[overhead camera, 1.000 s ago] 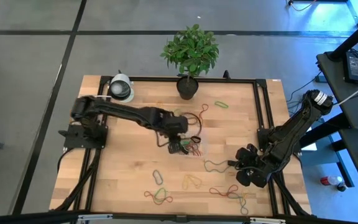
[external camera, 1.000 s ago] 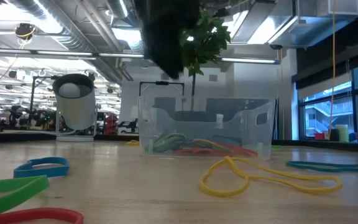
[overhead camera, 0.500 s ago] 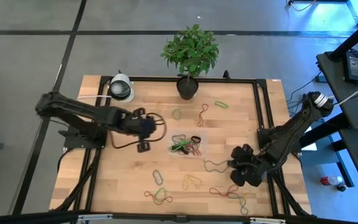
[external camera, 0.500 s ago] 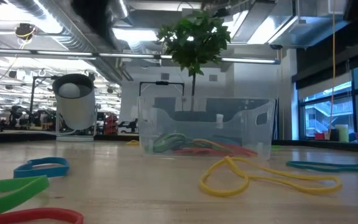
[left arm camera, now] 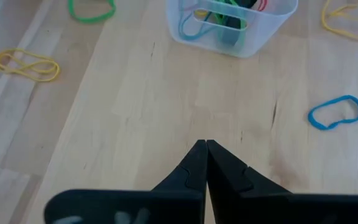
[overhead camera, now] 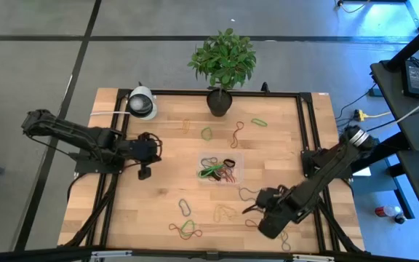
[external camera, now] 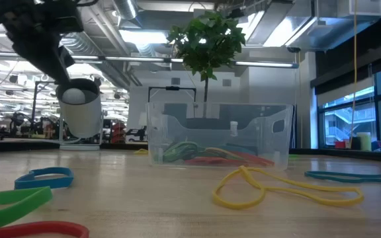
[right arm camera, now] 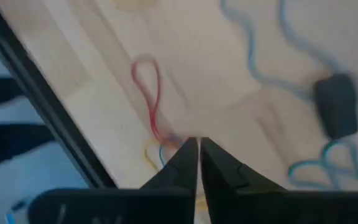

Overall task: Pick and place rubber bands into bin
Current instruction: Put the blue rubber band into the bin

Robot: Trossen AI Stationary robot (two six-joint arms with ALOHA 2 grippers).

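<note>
- Hovering near the table's front edge, the right gripper [overhead camera: 255,209] is showing pinched-together fingers, holding nothing visible.
- Waiting near the left edge, the left gripper [overhead camera: 145,173] is closed, empty.
- Reaching loose rubber bands [overhead camera: 224,212] calls for opening first; the bin [overhead camera: 220,169] is sitting mid-table.

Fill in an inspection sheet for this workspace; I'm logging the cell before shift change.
Surface: pale wooden table, black frame rails.
Job's things: small clear plastic bin mid-table, holding several coloured rubber bands; more lie loose around it.
Clutter: potted green plant at far edge; white round camera-like device.
Grippers: left gripper shut, empty, above bare wood left of the bin; right gripper shut, low over loose bands near the front right.
Cables: yellow plug lead off-table, right.
Surroundings: grey floor, taped lines.
</note>
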